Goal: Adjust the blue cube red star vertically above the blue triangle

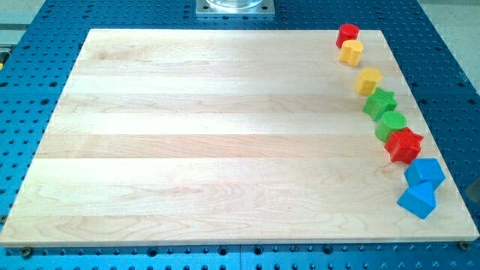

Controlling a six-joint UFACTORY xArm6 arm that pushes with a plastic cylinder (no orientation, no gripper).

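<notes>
Pale wooden board (225, 135) on a blue perforated table (30, 75); its left and middle are bare wood. All blocks sit in a curved line along the right edge. Far end: red cylinder (347, 34), touching yellow block (351, 52). Then yellow block no. 2 (368, 80), green star (380, 102), green cylinder (391, 124). Red star (403, 145) next, w/ blue cube (424, 173) just nearer, blue triangle (417, 200) touching it at near right corner. My tip isn't visible; no clear view of the fingers, so can't tell any grasp.
</notes>
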